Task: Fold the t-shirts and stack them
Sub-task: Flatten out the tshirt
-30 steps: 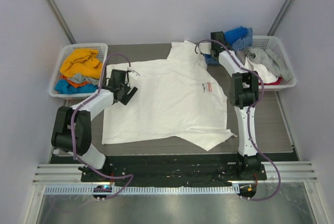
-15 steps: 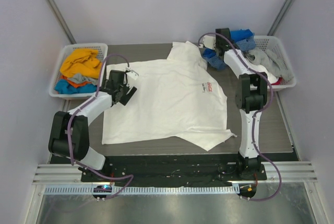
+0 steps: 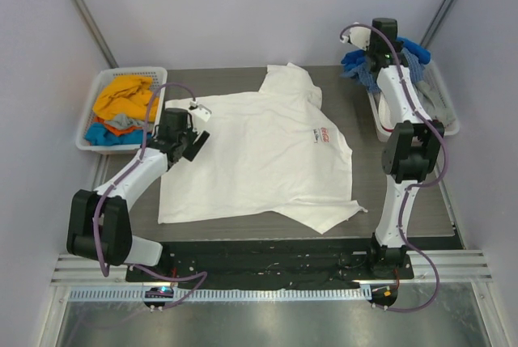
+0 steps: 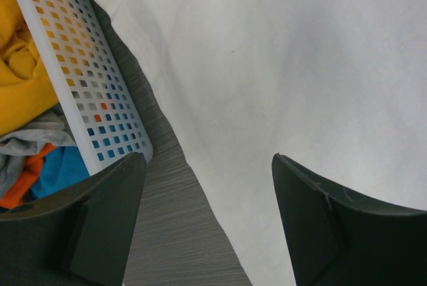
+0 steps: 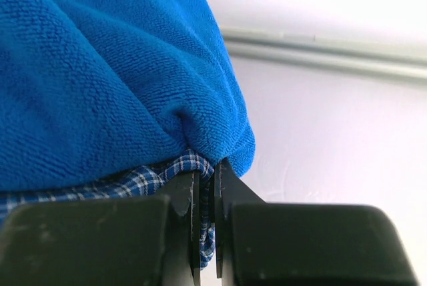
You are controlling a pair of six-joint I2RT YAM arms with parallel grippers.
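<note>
Table (image 3: 433,201) from above bore white shirt (image 3: 259,153) spread at centre; right gripper (image 3: 362,49) held blue shirt (image 3: 356,64) at upper right. Left wrist: left gripper (image 4: 208,219) had jaws apart over white shirt, basket (image 4: 80,79) upper left. Right wrist: jaws clamped checked shirt (image 5: 133,181), perhaps blue shirt too.

No legible text found. One marking noted: a small red logo (image 3: 320,134) on the chest of the white shirt (image 3: 259,161), which lies flat on the bench (image 3: 218,80). Its lettering is too small to read in the top view.
</note>
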